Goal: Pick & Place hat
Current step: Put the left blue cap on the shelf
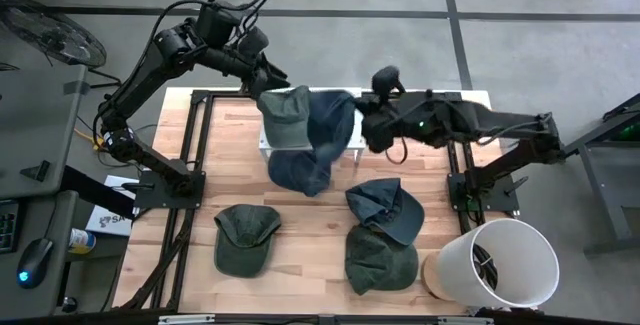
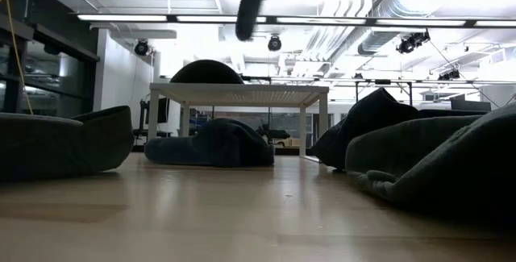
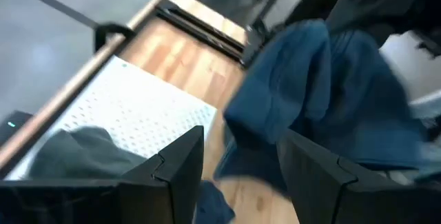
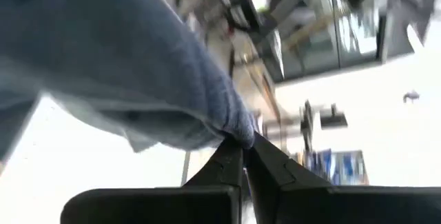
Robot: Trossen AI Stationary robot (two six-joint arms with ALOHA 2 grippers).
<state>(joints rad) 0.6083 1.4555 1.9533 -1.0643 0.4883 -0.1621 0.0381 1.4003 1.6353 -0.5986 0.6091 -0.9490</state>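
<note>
My right gripper (image 1: 363, 133) is shut on a blue hat (image 1: 333, 123) that hangs in the air over the right part of a small white rack (image 1: 265, 137). A green hat (image 1: 286, 115) lies on the rack's top, also seen as the green hat (image 3: 76, 151). My left gripper (image 1: 266, 81) hovers open above the rack's far left side, beside the green hat; its fingers (image 3: 180, 160) are apart with nothing between them. A second blue hat (image 1: 300, 173) lies on the table in front of the rack. My right gripper pinches the blue hat's edge (image 4: 236, 131) between its two shut fingers (image 4: 270, 160), only at their free ends. The fingers come level from the table's right side. The hat is lifted clear and droops from the hold; its lower end (image 2: 251, 4) dangles above the rack.
Nearer on the table lie a green hat (image 1: 245, 237), a blue hat (image 1: 385, 205) and another green hat (image 1: 380, 260). A white bucket (image 1: 500, 265) stands at the near right corner. Black frame rails (image 1: 195, 145) run along both sides of the wooden table.
</note>
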